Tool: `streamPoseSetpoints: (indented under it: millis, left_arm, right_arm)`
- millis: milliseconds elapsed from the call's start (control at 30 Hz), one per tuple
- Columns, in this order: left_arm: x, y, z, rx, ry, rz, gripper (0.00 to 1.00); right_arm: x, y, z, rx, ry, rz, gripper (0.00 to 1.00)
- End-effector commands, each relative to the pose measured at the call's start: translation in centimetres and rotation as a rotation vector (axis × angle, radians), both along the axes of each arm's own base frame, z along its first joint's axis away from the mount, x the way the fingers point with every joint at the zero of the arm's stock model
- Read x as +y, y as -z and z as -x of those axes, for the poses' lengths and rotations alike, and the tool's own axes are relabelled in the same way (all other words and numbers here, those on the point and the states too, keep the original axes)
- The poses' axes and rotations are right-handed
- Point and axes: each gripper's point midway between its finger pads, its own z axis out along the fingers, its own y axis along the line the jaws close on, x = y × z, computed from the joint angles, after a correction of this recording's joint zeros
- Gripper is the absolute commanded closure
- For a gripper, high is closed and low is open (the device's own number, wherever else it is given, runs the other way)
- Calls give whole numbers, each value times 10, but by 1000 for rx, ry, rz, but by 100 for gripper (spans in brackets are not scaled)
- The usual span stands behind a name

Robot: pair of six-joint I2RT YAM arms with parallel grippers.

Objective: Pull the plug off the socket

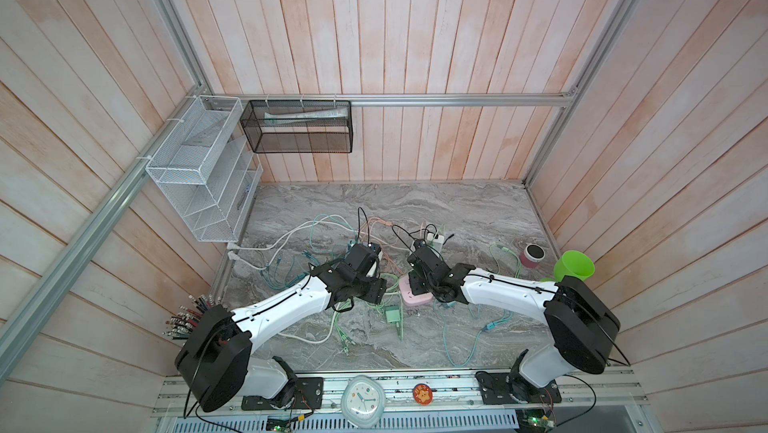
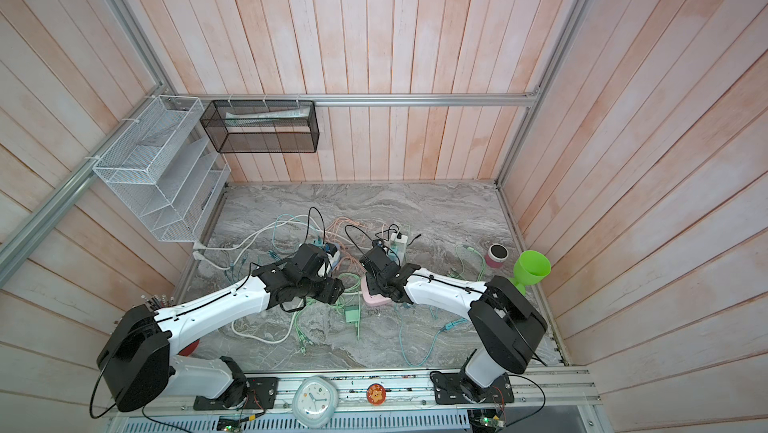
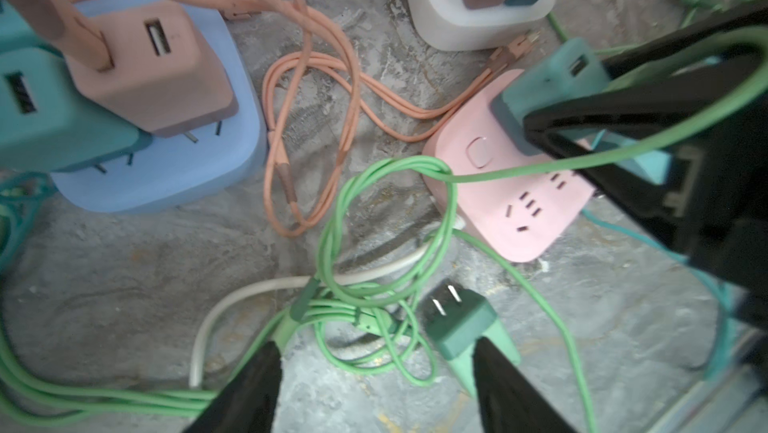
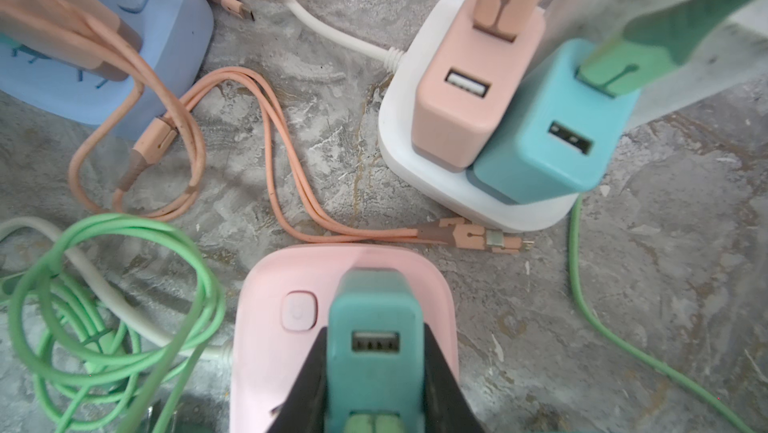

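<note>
Pink socket (image 4: 266, 368) is risking lifting with the teal plug (image 4: 374, 306) the right claw (image 4: 374, 347) is clamping, while the left claw (image 3: 376, 345) is hanging open.

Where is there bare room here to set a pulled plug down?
Bare marble runs along the back wall, widest behind the pink can. A smaller patch lies at the front, between green cable and teal cable. The middle is crowded: power strips, plugs, cables.
</note>
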Motion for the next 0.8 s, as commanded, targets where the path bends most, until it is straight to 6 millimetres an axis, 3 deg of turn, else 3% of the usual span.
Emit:
streamPoseSetpoints:
  millis: [0,133,233,367,767]
  left_arm:
    - [-5,2,16,30,27,31,41]
    - [-15,20,29,92,75,43,55]
    - [-21,28,29,105,99,41,63]
    - [-28,38,25,108,135,23,63]
    - [-42,49,-6,31,161,-42,52]
  right_arm:
    - [0,2,-2,-6,1,-17,100]
    - [-1,2,-2,-6,2,-23,100]
    - [-2,1,-2,-7,1,-21,100]
    - [-4,0,-3,-7,1,-21,100]
    - [-4,1,0,2,-14,-25,100]
